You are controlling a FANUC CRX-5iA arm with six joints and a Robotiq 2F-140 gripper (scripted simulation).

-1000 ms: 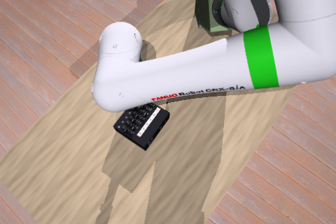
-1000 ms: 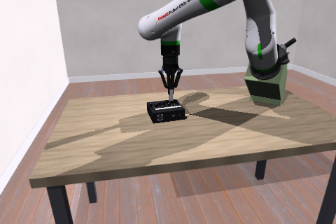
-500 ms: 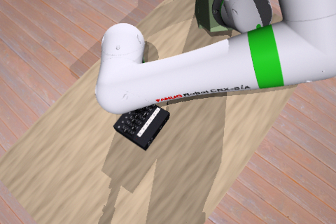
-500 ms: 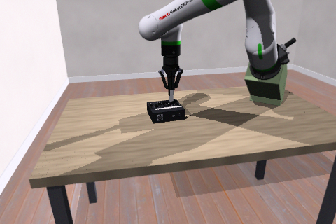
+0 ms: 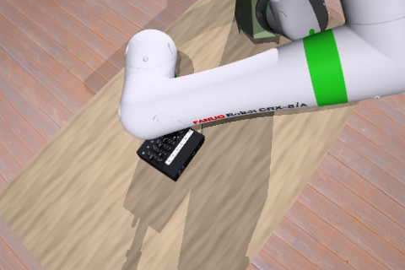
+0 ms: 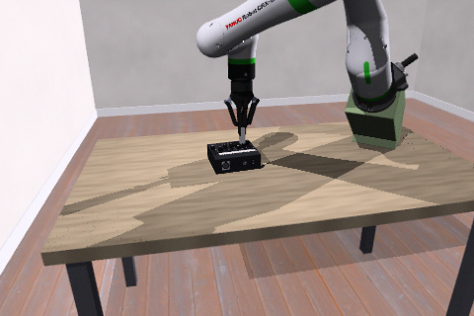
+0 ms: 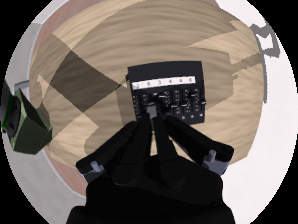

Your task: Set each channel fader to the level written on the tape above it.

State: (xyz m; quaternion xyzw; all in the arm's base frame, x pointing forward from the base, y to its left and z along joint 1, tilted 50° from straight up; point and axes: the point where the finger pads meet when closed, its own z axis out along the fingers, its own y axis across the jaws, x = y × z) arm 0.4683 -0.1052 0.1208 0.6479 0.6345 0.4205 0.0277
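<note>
The lighting desk (image 6: 233,155) is a small black box standing flat on the wooden table. It also shows in the top view (image 5: 171,153), half hidden under the arm, and in the wrist view (image 7: 166,91). A white tape strip (image 5: 180,147) runs along its top, above a row of several small faders (image 7: 172,104). The written levels and cap lines are too small to read. My gripper (image 6: 243,139) points straight down with its fingers shut together. Its tips (image 7: 153,113) sit at the left end of the fader row, down at the desk top.
The arm's green base block (image 6: 376,123) stands at the table's far right corner. The arm's forearm (image 5: 236,84) covers much of the table in the top view. A white wall lies to the left of the table.
</note>
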